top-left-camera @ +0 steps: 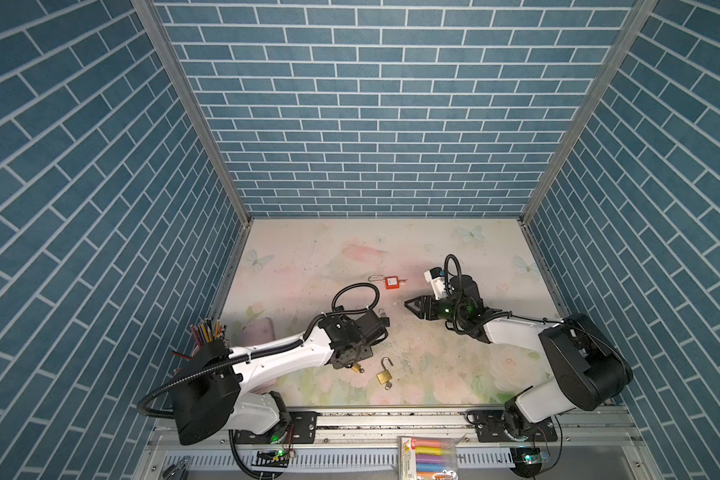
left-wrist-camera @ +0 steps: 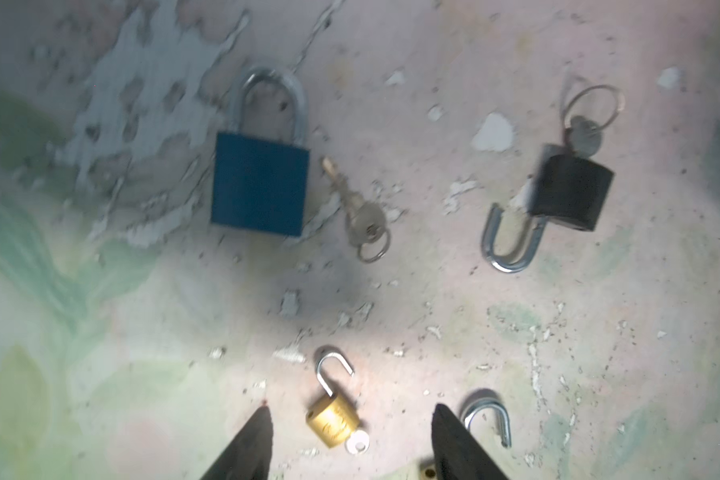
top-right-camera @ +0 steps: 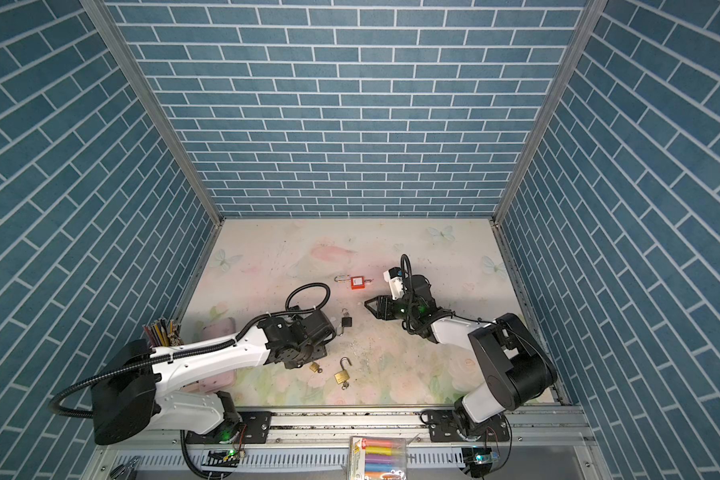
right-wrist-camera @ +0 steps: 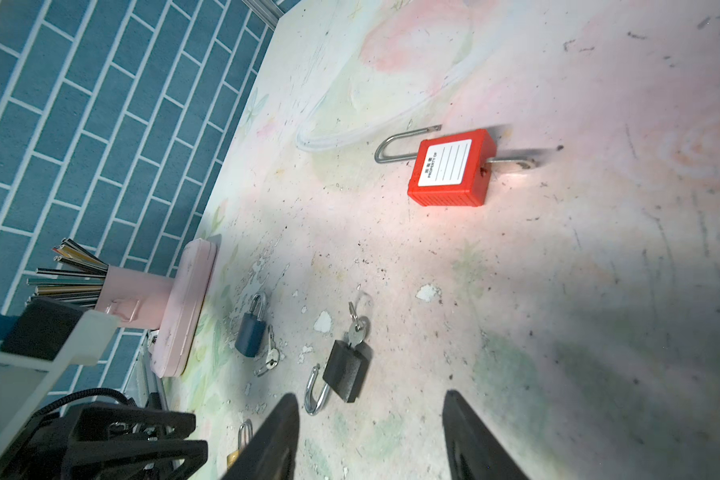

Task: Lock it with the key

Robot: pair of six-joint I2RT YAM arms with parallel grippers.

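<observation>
My left gripper (left-wrist-camera: pixel 351 409) hangs open over a small brass padlock (left-wrist-camera: pixel 333 419), whose shackle is open and whose key is in its body. A larger brass padlock (top-left-camera: pixel 384 375) lies open beside it. Further off lie a shut blue padlock (left-wrist-camera: pixel 260 185) with a loose key (left-wrist-camera: pixel 360 212) next to it, and a black padlock (left-wrist-camera: pixel 570 191) with its shackle open and its key in. A red padlock (top-left-camera: pixel 391 282) with a key in it lies mid-table. My right gripper (top-left-camera: pixel 410 305) is open and empty, between the red padlock and the black padlock (right-wrist-camera: pixel 348 370).
A pink case (right-wrist-camera: pixel 184 307) and a holder of pencils (top-left-camera: pixel 208 332) stand at the left edge behind my left arm. A box of crayons (top-left-camera: pixel 429 457) sits on the front rail. Blue brick walls (top-left-camera: pixel 371 124) close in three sides.
</observation>
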